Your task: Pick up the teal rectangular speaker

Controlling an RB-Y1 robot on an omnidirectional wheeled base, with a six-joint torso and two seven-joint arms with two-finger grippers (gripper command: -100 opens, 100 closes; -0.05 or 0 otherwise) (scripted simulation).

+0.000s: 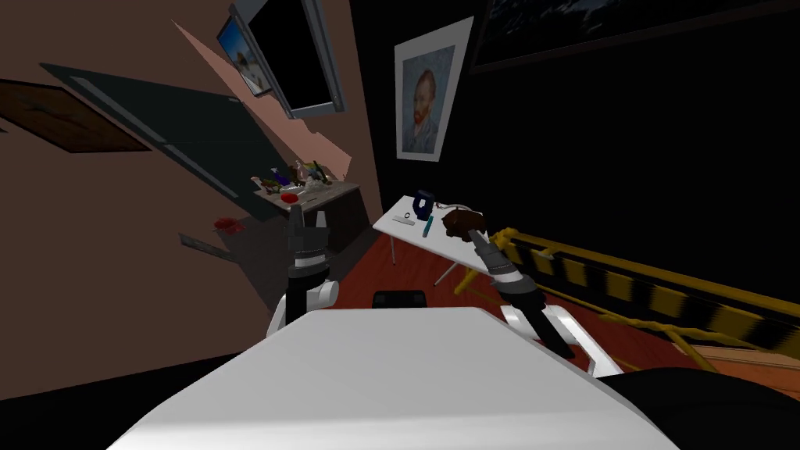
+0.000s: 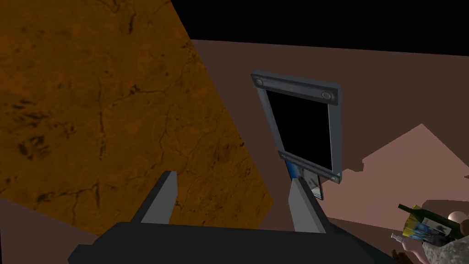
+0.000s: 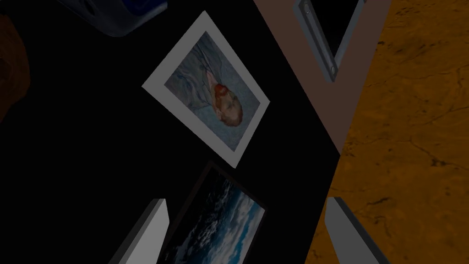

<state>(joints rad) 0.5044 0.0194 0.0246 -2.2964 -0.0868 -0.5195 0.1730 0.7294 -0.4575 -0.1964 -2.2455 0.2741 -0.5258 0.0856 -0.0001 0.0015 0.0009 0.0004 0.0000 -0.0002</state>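
Teal speaker (image 1: pixel 427 227), slim, rigid, likely light, lies on the worktop (image 1: pixel 437 242) at nine o'clock from the empty, wide-open right tool (image 3: pixel 246 201); pinch its long sides.

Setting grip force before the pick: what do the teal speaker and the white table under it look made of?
The speaker: flat, even teal, matte, no sheen or grain; plastic-like at a guess, too small to tell. The table: smooth plain white top, no wood grain, thin pale legs; painted or laminate, left open.
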